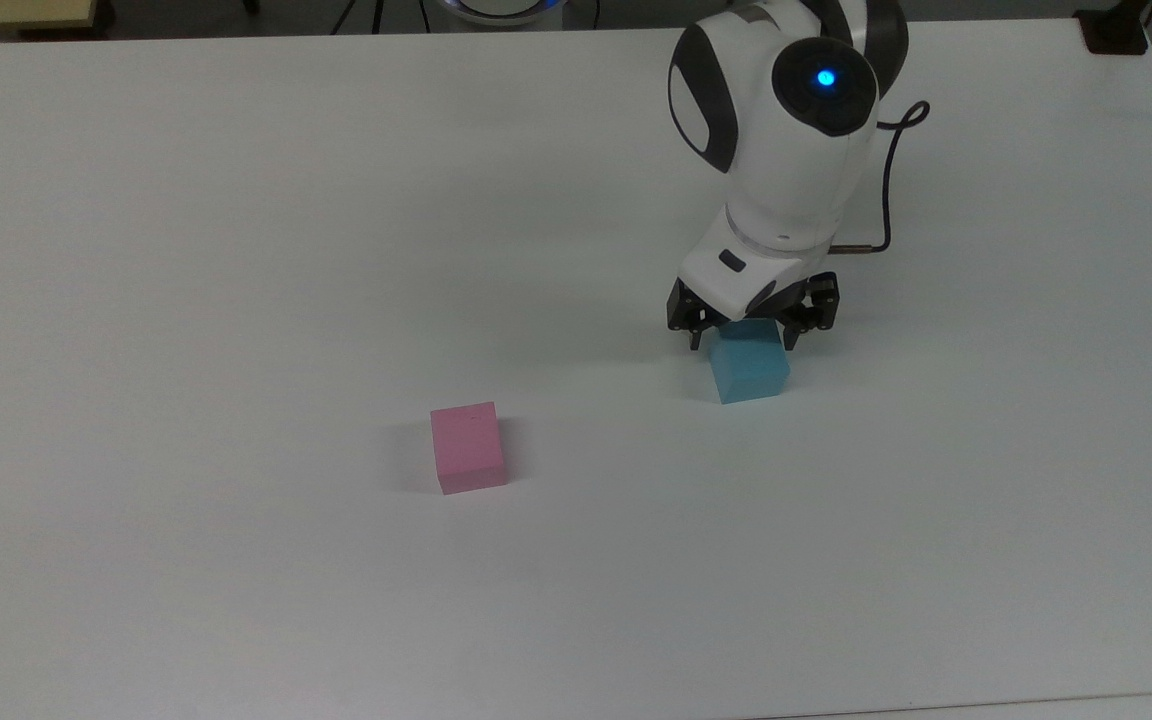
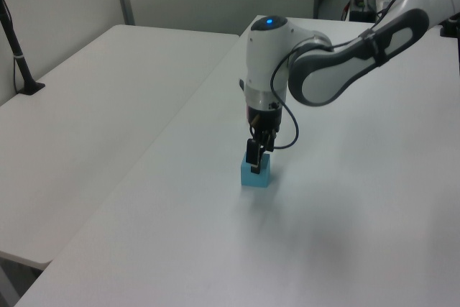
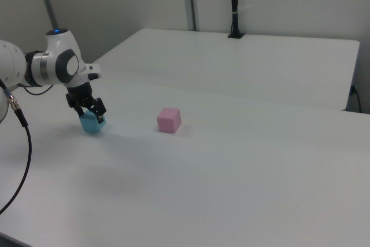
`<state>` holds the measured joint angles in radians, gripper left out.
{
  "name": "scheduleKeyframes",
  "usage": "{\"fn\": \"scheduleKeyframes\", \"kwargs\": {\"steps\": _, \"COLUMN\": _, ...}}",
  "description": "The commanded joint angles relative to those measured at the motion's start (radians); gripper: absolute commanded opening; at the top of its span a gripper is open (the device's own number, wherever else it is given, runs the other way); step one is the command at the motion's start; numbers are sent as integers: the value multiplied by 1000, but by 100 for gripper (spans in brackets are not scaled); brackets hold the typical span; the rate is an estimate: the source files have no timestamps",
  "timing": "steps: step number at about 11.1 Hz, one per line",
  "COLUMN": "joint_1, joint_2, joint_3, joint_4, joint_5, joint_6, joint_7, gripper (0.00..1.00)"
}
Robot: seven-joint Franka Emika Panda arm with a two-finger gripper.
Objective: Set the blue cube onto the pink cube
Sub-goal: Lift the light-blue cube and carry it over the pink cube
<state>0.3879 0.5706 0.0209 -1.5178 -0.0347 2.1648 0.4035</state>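
The light-blue cube (image 1: 752, 370) (image 2: 261, 177) (image 3: 88, 125) rests on the white table (image 1: 236, 250), right of centre in the top view. My gripper (image 1: 743, 341) (image 2: 254, 164) (image 3: 90, 115) is open and lowered over it, one finger on each side of the cube's upper part, with small gaps visible. The pink cube (image 1: 468, 447) (image 3: 169, 120) stands apart, to the lower left of the blue one in the top view. In the left view the arm hides the pink cube.
A second white table (image 2: 108, 84) adjoins this one. A black post (image 2: 18, 55) (image 3: 234, 7) is clamped at its far edge. A black mount (image 1: 1114, 30) sits at the table's top right corner in the top view. A cable (image 1: 891, 170) hangs from the wrist.
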Motion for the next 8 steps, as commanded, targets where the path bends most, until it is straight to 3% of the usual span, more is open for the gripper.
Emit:
{"fn": "scheduleKeyframes", "kwargs": {"steps": 1, "joint_1": 35, "joint_2": 43, "joint_3": -18, "joint_4": 22, "joint_5": -69, "joint_6": 41, "joint_7": 60, "gripper": 62}}
{"fn": "scheduleKeyframes", "kwargs": {"steps": 2, "joint_1": 35, "joint_2": 40, "joint_3": -16, "joint_4": 22, "joint_5": -73, "joint_6": 41, "joint_7": 58, "gripper": 34}}
{"fn": "scheduleKeyframes", "kwargs": {"steps": 3, "joint_1": 32, "joint_2": 31, "joint_3": -18, "joint_4": 22, "joint_5": -74, "joint_6": 37, "joint_7": 54, "gripper": 19}}
{"fn": "scheduleKeyframes", "kwargs": {"steps": 5, "joint_1": -13, "joint_2": -23, "joint_3": -27, "joint_4": 47, "joint_5": -67, "joint_6": 12, "joint_7": -7, "gripper": 18}}
{"fn": "scheduleKeyframes", "kwargs": {"steps": 8, "joint_1": -165, "joint_2": -81, "joint_3": -26, "joint_4": 50, "joint_5": -57, "joint_6": -97, "joint_7": -223, "gripper": 18}}
